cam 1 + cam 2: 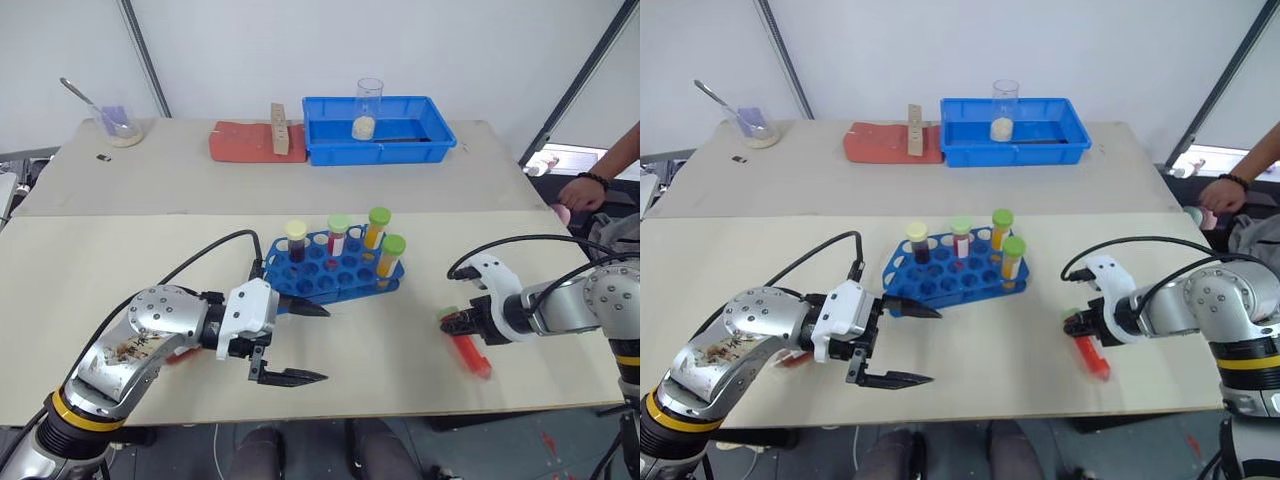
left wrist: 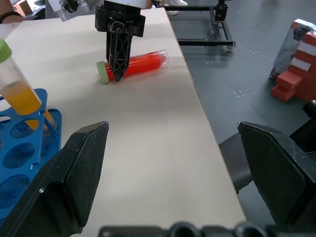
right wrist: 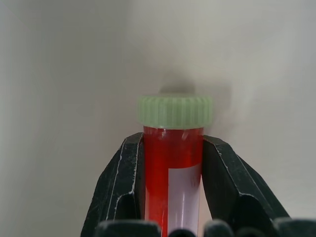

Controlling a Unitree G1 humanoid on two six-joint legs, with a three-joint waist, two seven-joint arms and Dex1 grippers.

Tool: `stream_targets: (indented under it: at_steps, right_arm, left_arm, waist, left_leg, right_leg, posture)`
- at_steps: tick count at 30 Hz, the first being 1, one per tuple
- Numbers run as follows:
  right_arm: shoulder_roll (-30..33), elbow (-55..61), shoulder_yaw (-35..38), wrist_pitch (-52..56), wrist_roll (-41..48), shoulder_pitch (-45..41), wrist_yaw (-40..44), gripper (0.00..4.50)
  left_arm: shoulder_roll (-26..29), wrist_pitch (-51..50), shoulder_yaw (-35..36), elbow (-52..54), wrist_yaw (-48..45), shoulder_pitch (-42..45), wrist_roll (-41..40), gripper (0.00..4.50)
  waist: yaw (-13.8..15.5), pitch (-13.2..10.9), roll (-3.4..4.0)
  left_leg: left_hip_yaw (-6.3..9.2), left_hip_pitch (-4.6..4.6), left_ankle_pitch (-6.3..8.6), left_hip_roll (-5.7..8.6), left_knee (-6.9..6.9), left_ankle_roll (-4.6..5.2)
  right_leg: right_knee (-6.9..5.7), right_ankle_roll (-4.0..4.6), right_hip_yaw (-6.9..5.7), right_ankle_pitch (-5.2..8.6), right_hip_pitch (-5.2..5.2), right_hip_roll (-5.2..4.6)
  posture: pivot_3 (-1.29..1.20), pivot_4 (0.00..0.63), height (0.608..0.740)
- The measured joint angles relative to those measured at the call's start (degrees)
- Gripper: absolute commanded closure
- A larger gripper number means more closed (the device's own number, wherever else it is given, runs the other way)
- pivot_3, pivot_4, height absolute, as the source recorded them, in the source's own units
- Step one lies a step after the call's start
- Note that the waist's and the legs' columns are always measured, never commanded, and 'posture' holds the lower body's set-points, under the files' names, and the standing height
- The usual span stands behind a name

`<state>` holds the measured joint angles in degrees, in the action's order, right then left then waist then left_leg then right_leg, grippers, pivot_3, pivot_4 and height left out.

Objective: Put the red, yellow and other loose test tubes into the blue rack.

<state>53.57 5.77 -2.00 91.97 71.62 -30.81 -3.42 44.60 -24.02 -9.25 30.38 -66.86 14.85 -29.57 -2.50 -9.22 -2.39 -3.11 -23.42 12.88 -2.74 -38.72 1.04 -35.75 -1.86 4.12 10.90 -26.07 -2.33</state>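
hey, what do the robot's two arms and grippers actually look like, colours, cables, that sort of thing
Both arms have silver metal shells, white wrist housings and looping black cables. The left arm's shell is scuffed, with a yellow-and-black band near its base. The left gripper and right gripper each carry two black, pointed plastic fingers.

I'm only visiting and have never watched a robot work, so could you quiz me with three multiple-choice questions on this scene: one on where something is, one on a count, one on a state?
1. Where does the red tube lie?
A. in the rack
B. on the table near the right claw
C. in the blue tray

2. How many tubes stand in the blue rack?
A. two
B. four
C. six

3. What is the right claw doing?
A. hanging wide open
B. shut on the red tube
C. gripping the rack

Answers: 1 B, it lies flat on the table; 2 B, four capped tubes stand upright; 3 B, both fingers press the tube's sides below its green cap.
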Motion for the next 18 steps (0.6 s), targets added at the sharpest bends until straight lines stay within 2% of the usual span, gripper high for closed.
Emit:
stream_targets:
  at_steps: [3, 5, 7, 15, 18]
  right_arm:
    - [0.0, 0.7, -0.2, 0.1, 0.2, 0.0, -0.9, 2.85]
    - [0.0, 1.2, -0.3, 0.1, 0.1, 0.0, -1.0, 3.26]
    - [0.0, 1.5, -0.3, 0.1, 0.0, 0.0, -1.0, 3.47]
    - [-0.1, 6.8, 0.7, 0.1, -2.3, -0.1, 2.3, 3.47]
    - [0.9, 12.7, 2.1, -1.7, -2.4, 0.9, 7.6, 3.47]
  left_arm:
    - [-0.3, 0.1, -0.1, 0.0, 0.0, 0.0, 0.1, 0.0]
    - [-0.4, 0.2, -0.3, 0.0, 0.0, 0.0, 0.1, 0.0]
    - [-0.9, 0.2, -0.4, 0.0, -0.1, 0.0, 0.2, 0.0]
    - [-1.0, 0.3, 1.2, -1.6, 0.5, -1.3, 0.1, 0.0]
    - [-0.9, 0.2, 3.8, -2.3, 1.1, -2.5, -0.8, 0.0]
  waist:
    - [0.0, 0.0, 0.0]
    - [0.0, 0.0, 0.0]
    - [0.0, 0.0, 0.0]
    - [0.0, 0.0, 0.0]
    - [0.1, 0.0, 0.01]
  left_leg:
    - [0.0, -0.01, 0.0, 0.0, 0.0, 0.0]
    - [0.0, -0.02, 0.0, 0.0, 0.0, 0.0]
    - [0.0, -0.03, 0.0, 0.0, 0.0, 0.0]
    - [0.0, -0.02, 0.0, -0.04, 0.01, 0.0]
    - [0.02, -0.08, 0.0, -0.05, 0.02, 0.0]
  right_leg:
    - [0.0, 0.0, 0.0, 0.0, 0.0, 0.0]
    - [0.01, 0.0, 0.0, 0.0, -0.01, 0.0]
    - [0.01, 0.0, -0.01, 0.0, -0.01, 0.0]
    - [0.01, 0.0, -0.02, 0.01, -0.04, 0.01]
    - [0.0, -0.01, -0.05, 0.01, -0.1, 0.01]
  posture:
    - [0.0, 0.15, 0.74]
    - [0.0, 0.15, 0.74]
    - [0.0, 0.15, 0.74]
    - [0.0, 0.15, 0.74]
    - [0.0, 0.15, 0.74]
